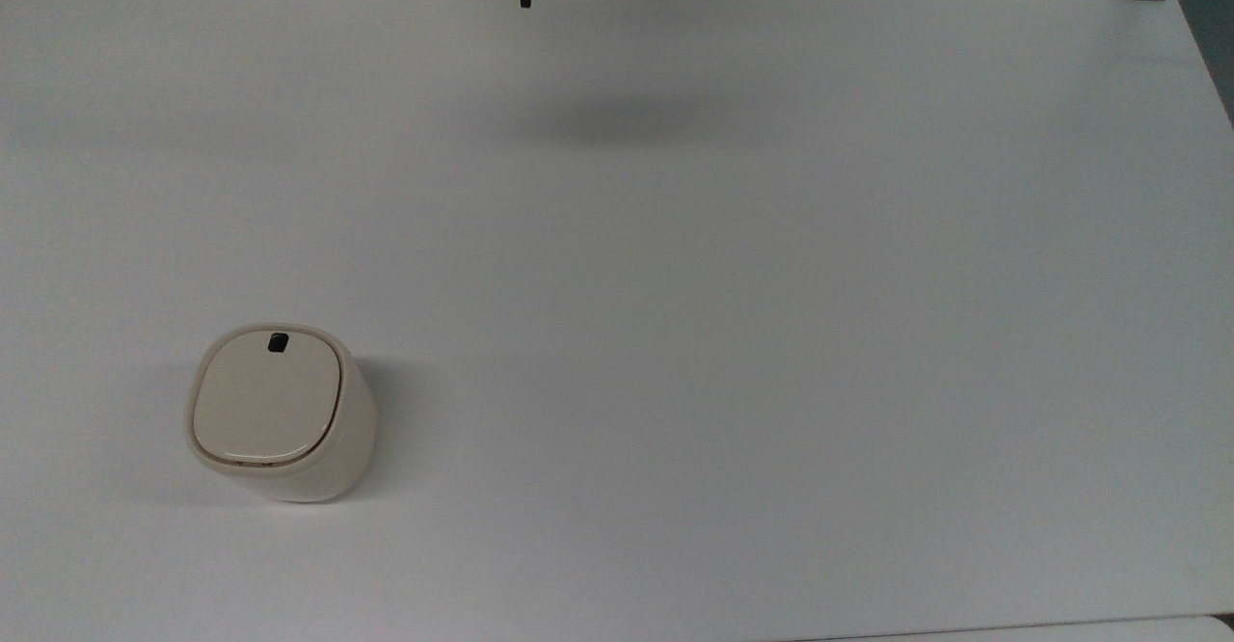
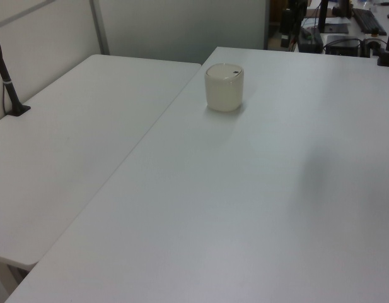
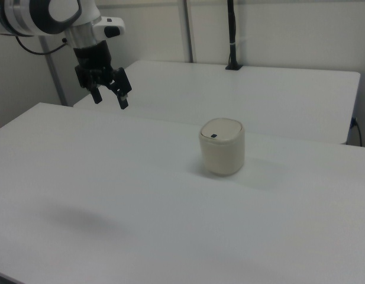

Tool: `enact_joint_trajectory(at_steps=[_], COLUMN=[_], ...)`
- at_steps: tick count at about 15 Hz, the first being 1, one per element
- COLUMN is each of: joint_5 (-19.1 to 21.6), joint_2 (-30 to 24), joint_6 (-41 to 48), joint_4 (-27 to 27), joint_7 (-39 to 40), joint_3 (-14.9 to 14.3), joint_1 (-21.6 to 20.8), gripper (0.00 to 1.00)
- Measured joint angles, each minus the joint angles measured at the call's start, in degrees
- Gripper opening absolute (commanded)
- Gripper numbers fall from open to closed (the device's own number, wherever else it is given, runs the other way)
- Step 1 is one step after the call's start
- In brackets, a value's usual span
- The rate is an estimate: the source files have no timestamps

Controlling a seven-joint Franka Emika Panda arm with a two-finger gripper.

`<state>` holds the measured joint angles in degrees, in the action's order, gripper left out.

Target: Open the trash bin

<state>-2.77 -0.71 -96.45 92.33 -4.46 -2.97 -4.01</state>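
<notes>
One pincer [image 3: 110,96], fingers spread and empty, hangs high at the right view's left, well apart from the trash bin [image 3: 222,147] standing mid-bench [image 3: 141,195], lid shut. Looks like the approach step. Next move: travel over, drop onto the black button [image 3: 213,135], press.

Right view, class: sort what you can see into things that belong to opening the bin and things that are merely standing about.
Belongs to the job:
- trash bin, lid shut
- its black button
- gripper, open, high above the table, apart from the bin

Merely standing about:
- black post on the second table
</notes>
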Motion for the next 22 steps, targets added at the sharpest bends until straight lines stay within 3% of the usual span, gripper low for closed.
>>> enact_joint_trajectory(at_steps=[5, 8, 11, 12, 13, 16, 22], joint_5=[-0.05, -2.23, -7.12, -8.5, -9.25, -9.72, -10.13], joint_2=[2.65, 6.73, 12.14, 14.15, 16.58, 20.56, 28.15], joint_6=[-12.53, -23.68, -30.34, -32.96, -36.43, -42.33, -49.51], joint_4=[0.12, 0.1, -1.04, -1.86, -2.95, -4.39, -4.67], joint_7=[-1.02, -9.01, -19.56, -24.01, -29.2, -38.11, -44.35], joint_3=[-0.52, -0.76, -1.05, -1.72, -2.92, -4.97, -6.28], joint_1=[1.95, 4.14, 5.28, 5.28, 5.33, 5.36, 5.39], gripper=[1.0, 0.84, 0.34, 0.12, 0.0, 0.0, 0.0])
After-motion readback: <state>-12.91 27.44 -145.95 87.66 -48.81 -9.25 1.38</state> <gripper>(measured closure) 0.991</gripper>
